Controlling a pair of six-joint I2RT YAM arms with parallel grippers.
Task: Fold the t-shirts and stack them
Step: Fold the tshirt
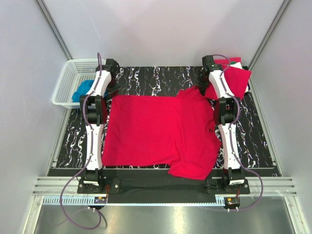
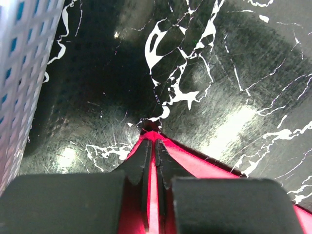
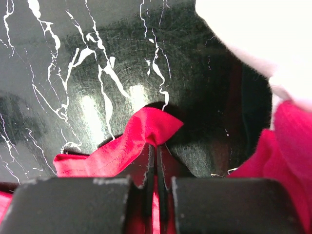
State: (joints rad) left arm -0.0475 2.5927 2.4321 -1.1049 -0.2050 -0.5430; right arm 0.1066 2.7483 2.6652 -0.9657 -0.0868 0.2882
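- A white basket is noted to the left of the left jaws, at the far left corner of the table; a blue cloth is seen inside it.
- In the left wrist view, the basket's mesh wall is seen just beside the jaws on their left.
- The left gripper is seen with its jaws pressed together on a thin edge of red fabric. The fabric comes to a point right at the fingertips, with bare marbled tabletop ahead of them.
- The spread t-shirt is laid flat between the two sets of jaws, with its far left corner pinched by the left one. One sleeve is draped toward the near edge on the right.
- The right gripper is seen with its jaws closed on a raised fold of the same red fabric, which is humped up just ahead of the tips.
- Folded t-shirts are seen to the right of the right jaws, near the far right corner. The pile is red on top, with white and green showing at its far edge.
- A pale blurred shape is noted up and to the right of the right jaws. What it is cannot be told.
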